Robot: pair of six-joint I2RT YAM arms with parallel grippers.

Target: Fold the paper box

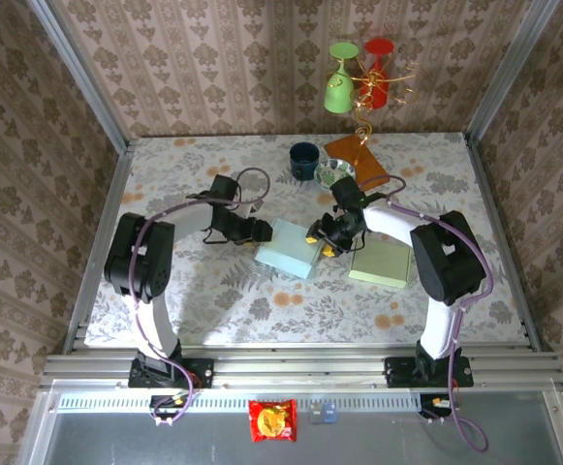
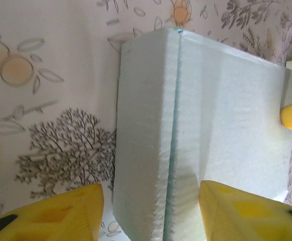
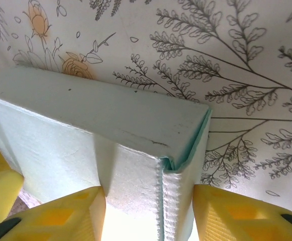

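Left gripper (image 2: 152,206) and right gripper (image 3: 149,203) reach in on bent arms, between patterned walls (image 1: 213,68), over the flowery table (image 1: 223,291). The paper box (image 1: 291,248) lies mid-table. Right pinches one end; left sits half open around the other.

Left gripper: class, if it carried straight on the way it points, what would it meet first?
The left gripper would meet the box first: its folded edge stands straight ahead between the fingers, seemingly very near.

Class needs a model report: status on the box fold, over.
Left gripper astride pale blue paper box, slight gap. Right gripper clamped on its other end. Pale green flat card alongside, not blocking.
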